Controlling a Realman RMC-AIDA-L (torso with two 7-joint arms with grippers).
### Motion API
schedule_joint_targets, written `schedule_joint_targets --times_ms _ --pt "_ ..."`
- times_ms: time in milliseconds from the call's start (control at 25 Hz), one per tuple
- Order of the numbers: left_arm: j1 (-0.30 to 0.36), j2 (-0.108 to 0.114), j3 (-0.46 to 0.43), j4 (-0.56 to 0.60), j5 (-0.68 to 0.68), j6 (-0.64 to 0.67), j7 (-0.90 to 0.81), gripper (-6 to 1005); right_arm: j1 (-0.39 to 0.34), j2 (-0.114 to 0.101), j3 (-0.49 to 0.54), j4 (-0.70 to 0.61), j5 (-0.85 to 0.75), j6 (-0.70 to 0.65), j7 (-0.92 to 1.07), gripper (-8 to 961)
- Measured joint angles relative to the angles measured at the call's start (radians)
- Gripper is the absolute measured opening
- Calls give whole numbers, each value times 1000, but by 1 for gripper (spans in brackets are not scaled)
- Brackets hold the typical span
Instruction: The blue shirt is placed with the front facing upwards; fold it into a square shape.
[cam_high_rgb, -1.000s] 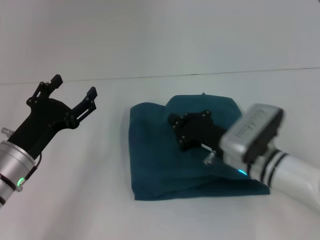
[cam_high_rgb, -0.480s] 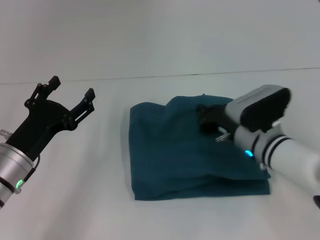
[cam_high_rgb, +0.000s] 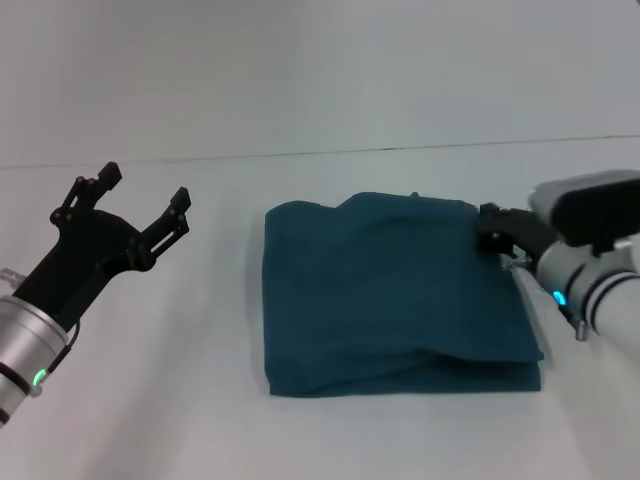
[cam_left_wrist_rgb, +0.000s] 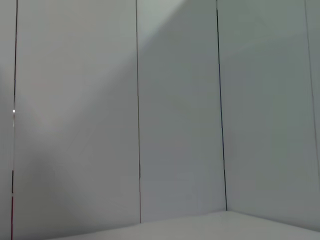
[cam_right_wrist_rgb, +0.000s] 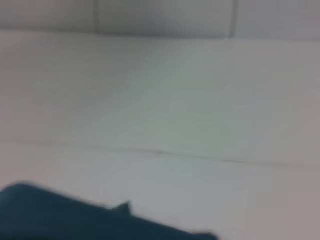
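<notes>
Item: the blue shirt. It lies on the white table, middle to right of my head view, folded into a rough, thick rectangle. Layered edges show along its near side and a soft ridge crosses the top layer. The far edge bulges up unevenly, with a small point of cloth sticking out. No lettering or label shows on the upper face. My right wrist view catches only a dark teal strip of it against the pale table surface.

Item: containers. I see none on the table, so nothing is held in anything; the shirt rests straight on the tabletop.

Item: my right gripper. It sits at the shirt's far right corner, touching or just off the cloth edge; I cannot tell which. I also cannot tell whether the fingers are apart or together, as the dark tip is seen end on.

Item: my left gripper. It hangs above bare table, well left of the shirt, fingers spread wide and holding nothing. My left wrist view shows only the panelled wall and a strip of white table.

Changes: a second ago my right gripper lay over the middle of the shirt, and half a second ago nearer the far right part. It now stands clear at the right edge, leaving the whole top layer uncovered. The shirt's outline is much the same. My left gripper has barely shifted and remains spread.
</notes>
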Motion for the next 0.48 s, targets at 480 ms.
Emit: schedule_joint_targets --times_ms 480 --pt "0 0 7 -4 -1 12 2 917 -32 11 -72 126 -313 -353 -11 9"
